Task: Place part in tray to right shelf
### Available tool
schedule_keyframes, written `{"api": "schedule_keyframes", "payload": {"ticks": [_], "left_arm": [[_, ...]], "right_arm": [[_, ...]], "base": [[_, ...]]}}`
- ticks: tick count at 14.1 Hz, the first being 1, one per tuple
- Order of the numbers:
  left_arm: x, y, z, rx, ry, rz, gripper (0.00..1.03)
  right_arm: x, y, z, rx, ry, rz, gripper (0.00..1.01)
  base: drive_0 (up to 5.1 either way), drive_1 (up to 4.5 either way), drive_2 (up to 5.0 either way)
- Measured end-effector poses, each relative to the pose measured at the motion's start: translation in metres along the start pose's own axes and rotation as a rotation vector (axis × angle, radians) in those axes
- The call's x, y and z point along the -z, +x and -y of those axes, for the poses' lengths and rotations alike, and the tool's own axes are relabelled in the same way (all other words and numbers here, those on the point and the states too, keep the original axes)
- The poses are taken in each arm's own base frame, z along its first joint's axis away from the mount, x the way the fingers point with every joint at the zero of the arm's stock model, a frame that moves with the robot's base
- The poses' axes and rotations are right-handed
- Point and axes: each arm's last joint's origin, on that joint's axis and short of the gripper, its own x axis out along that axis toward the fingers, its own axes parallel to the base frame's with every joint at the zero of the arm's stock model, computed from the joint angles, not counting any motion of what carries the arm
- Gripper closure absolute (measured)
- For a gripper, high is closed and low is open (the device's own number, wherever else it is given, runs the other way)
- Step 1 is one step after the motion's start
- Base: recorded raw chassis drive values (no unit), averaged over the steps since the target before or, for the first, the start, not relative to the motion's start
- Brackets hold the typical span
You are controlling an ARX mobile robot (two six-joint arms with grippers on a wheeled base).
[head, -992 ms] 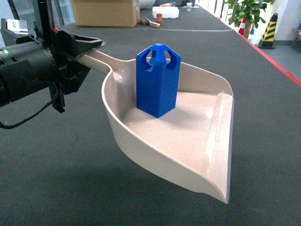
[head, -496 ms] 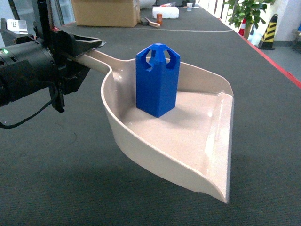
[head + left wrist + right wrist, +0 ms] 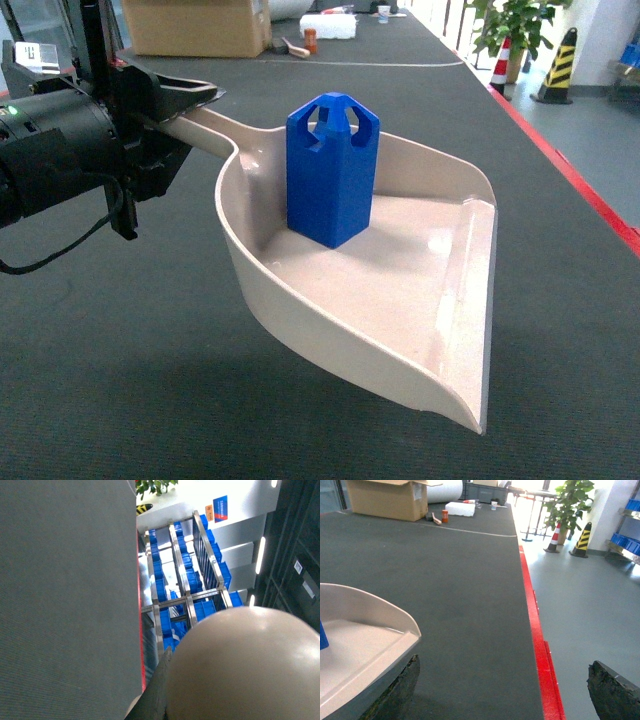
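Observation:
The blue part (image 3: 332,175) stands upright in the beige tray (image 3: 430,310), near its back wall. My left gripper (image 3: 175,100) is shut on the tray's handle and holds it above the dark mat. In the left wrist view the tray (image 3: 250,670) fills the lower right beside one dark finger (image 3: 157,690), and the right shelf (image 3: 180,585) with blue crates shows beyond. My right gripper (image 3: 503,680) is open and holds nothing; the tray (image 3: 365,645) lies to its left, with a sliver of the part (image 3: 322,632) at the frame edge.
A cardboard box (image 3: 195,25) and small items sit at the far end of the dark mat. A red strip (image 3: 540,640) borders the mat's right side, with grey floor beyond. A potted plant (image 3: 515,20) and a striped cone (image 3: 557,65) stand at the back right.
The background has slid left in the head view: box, plant and cone all shifted left. The tray, the part and my left gripper keep their places in the view.

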Motion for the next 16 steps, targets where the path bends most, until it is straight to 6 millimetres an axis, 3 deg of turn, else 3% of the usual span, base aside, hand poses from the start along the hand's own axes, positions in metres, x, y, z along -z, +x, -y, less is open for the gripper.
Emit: {"api": "schedule_keyframes", "payload": {"ticks": [16], "left_arm": [[0.0004,-0.0002,-0.0004,-0.002,-0.001,-0.001,0.89]], "right_arm": [[-0.0003,-0.0002,0.0001,0.001,0.001,0.003,0.03]], "base": [[5.0,-2.42,-2.4]]}}
